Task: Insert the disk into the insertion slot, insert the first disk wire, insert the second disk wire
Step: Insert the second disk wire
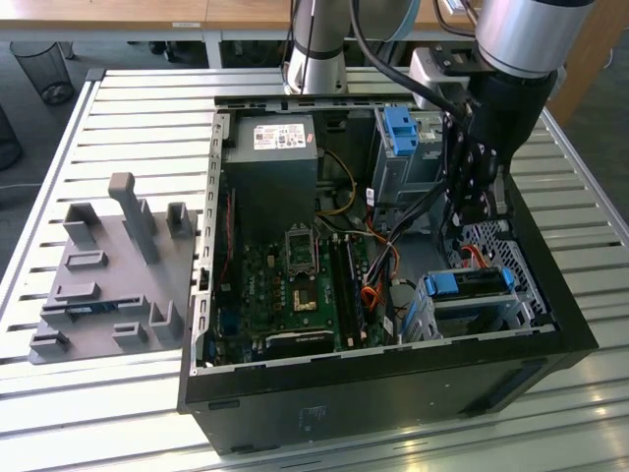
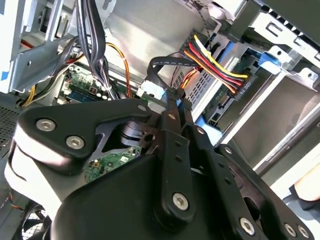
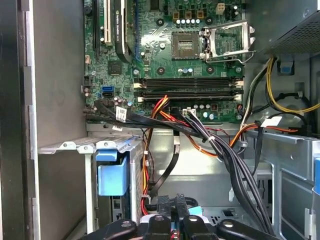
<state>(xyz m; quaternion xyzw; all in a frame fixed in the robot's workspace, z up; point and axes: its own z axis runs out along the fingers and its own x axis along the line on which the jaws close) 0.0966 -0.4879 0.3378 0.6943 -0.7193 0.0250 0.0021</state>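
Computer case (image 1: 393, 383) on slatted table (image 1: 128, 108) | fixture tray (image 1: 108, 285) at exterior view's left of case | disk (image 1: 470, 287) in insertion slot (image 1: 491, 315), case's exterior-view right | gripper (image 1: 479, 202) above slot

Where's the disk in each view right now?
Exterior view: the disk sits in the silver cage at the exterior view's lower right.
First wrist view: its blue carrier inside the cage.
Second wrist view: blue edge beside the coloured wire plug.
Shared landmark: green motherboard.
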